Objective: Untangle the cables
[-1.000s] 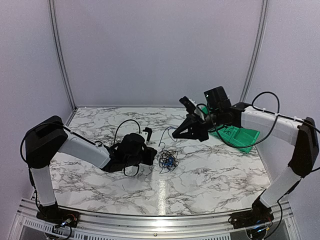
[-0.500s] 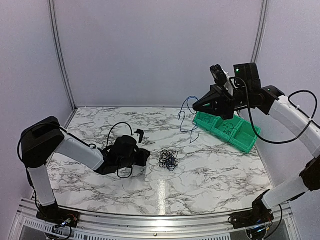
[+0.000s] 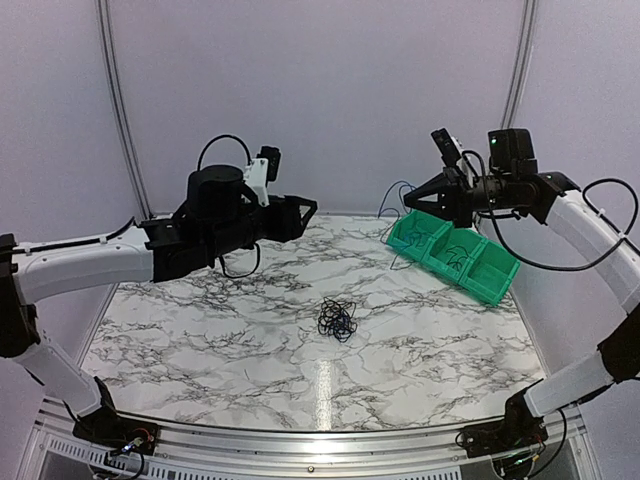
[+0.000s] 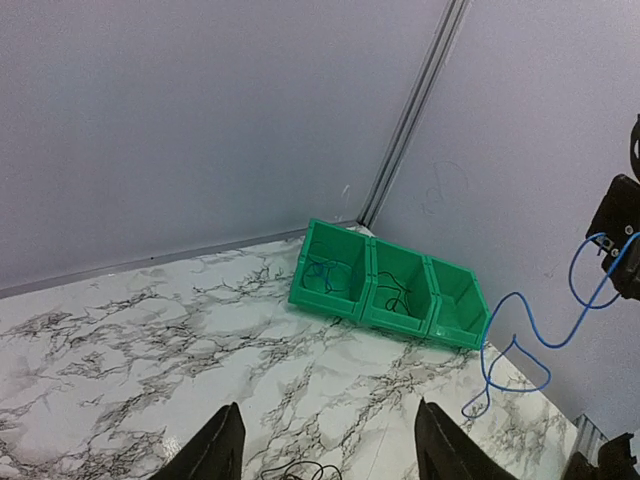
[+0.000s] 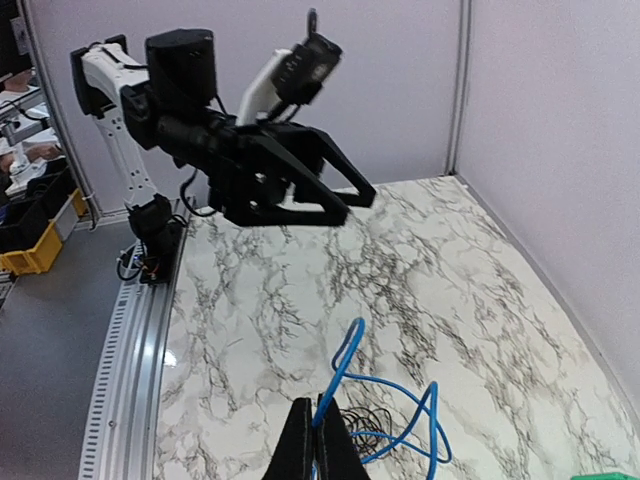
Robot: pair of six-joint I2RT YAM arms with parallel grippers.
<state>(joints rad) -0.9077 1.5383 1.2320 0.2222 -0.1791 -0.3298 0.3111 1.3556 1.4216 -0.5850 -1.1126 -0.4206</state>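
The cables [image 3: 337, 319] lie as a loose wad at mid-bench [image 3: 200, 330], below and between both arms. The left tool [image 4: 330, 445] hangs well above the bench, fingers spread, holding nothing. The right tool [image 5: 313, 412] is pinched on one blue cable [image 5: 340, 362], which dangles just beside the far end of the green bin [image 3: 480, 275]. Release probably requires a short shift rightward over that compartment.

Table [image 3: 450, 340] glossy marble-look; bins [image 3: 490, 283], blue cable [image 5: 335, 380] prob. plastic.
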